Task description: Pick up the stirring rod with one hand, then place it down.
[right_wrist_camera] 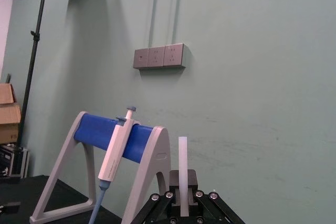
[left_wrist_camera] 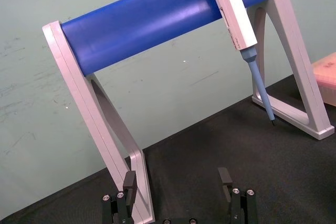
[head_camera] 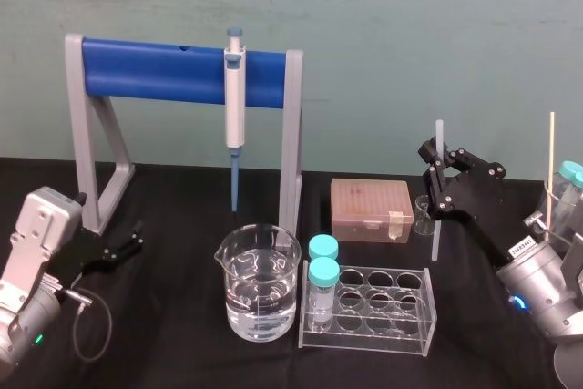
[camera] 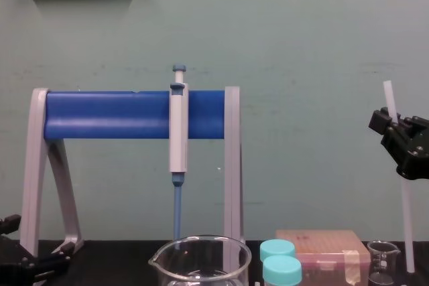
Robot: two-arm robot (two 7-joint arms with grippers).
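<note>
From where I stand, the job now is setting the rod [head_camera: 435,234] down cleanly. I'd lower it slowly and straight, steer its foot away from the small beaker [head_camera: 423,216] just beside it, and only part the fingers once it rests steadily on the table [head_camera: 182,353] (let go of it upright and it will likely topple towards the glassware). The right gripper [head_camera: 437,173] is clamped on the rod a little above its middle, pinching it between both fingers. The rod stands nearly vertical, its top poking well above the jaws and its lower end near the table; I cannot tell whether it touches. The left gripper [head_camera: 126,247] rests wide open on the table by the stand [head_camera: 91,134].
</note>
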